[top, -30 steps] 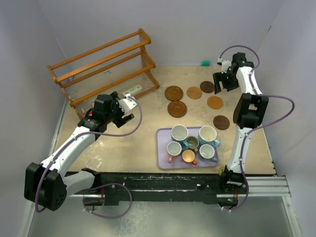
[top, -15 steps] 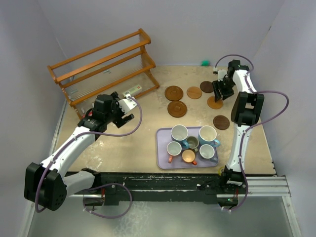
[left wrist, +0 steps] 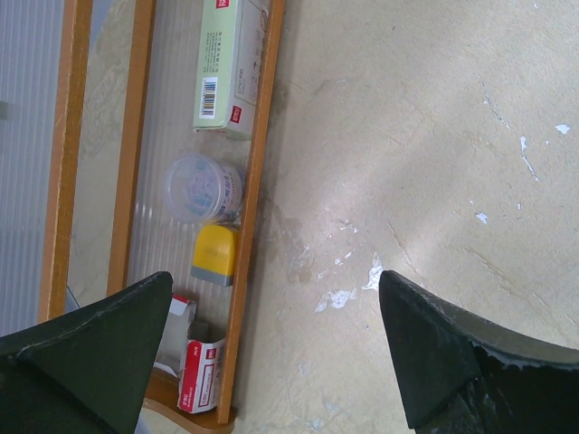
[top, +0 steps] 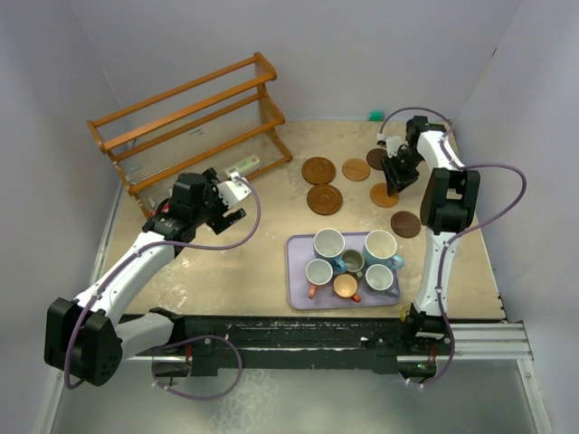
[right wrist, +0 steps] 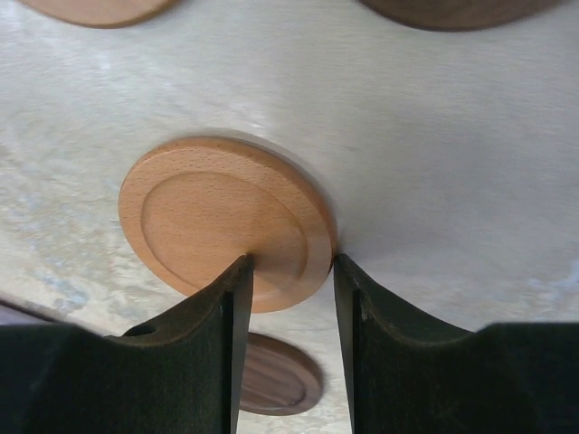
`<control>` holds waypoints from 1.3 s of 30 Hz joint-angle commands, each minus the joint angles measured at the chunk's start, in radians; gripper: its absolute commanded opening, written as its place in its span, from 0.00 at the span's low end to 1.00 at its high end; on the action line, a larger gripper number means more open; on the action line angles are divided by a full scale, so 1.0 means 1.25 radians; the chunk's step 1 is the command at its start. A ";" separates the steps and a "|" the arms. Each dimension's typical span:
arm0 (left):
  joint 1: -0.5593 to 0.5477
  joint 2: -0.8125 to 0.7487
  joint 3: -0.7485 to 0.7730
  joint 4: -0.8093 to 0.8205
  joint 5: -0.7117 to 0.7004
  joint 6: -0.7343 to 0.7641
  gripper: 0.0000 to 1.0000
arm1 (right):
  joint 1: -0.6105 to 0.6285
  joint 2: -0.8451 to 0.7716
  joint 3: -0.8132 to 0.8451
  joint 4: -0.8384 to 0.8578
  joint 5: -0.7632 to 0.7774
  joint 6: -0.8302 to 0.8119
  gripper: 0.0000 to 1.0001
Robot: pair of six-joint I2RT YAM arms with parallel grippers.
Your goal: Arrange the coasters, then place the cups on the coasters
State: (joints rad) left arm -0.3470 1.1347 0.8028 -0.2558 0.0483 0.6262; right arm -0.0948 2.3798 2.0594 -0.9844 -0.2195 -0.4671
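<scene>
Six coasters (top: 318, 170) lie scattered over the far right of the desk (top: 244, 262), not yet in any order, and all the cups (top: 328, 243) sit crowded on the lavender tray (top: 295, 271) nearer my bases. So I judge this is the arranging step, early in the job.

My right hand (right wrist: 291, 262) is down on the light orange-brown coaster (right wrist: 226, 221). It lies on the desk, with a dark coaster (top: 406, 223) near it on the tray side and more discs beyond it. In the wrist view the coaster sits directly under my fingers and spreads away to their left. One finger stands over its recessed face, the other just outside its raised rim, so the rim runs through the gap. The jaws are roughly half closed. They look to be touching the wood, but whether they truly have it pinched, I cannot tell.

It's a round disc, so there's no long axis to line up with. What counts is which side of the rim each finger is on, and that looks right for a pinch. A thin rim could slip out, I reckon.

My left hand (top: 232, 197) hangs well apart, over by the wooden rack (top: 190, 117), jaws spread wide with nothing in them. The right arm is the nearer by far, so this coaster is its job.
</scene>
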 commanded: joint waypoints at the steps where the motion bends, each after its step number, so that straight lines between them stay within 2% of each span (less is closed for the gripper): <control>1: 0.005 -0.019 0.007 0.018 0.012 0.013 0.92 | 0.054 -0.048 -0.052 -0.012 -0.022 -0.019 0.43; 11: 0.006 -0.022 0.006 0.016 0.013 0.012 0.92 | 0.117 -0.026 -0.035 0.013 -0.004 0.028 0.41; 21: 0.006 -0.024 0.005 0.017 0.012 0.013 0.92 | 0.132 -0.037 -0.056 -0.007 -0.004 0.020 0.42; 31: 0.005 -0.024 0.005 0.013 0.014 0.013 0.92 | 0.132 -0.061 -0.022 -0.066 -0.066 0.023 0.49; 39: 0.006 -0.028 0.005 0.011 0.017 0.014 0.92 | 0.109 -0.100 -0.011 -0.059 -0.061 0.040 0.56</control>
State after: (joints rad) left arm -0.3470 1.1290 0.8028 -0.2565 0.0486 0.6327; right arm 0.0624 2.3425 1.9987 -1.0256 -0.2649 -0.4366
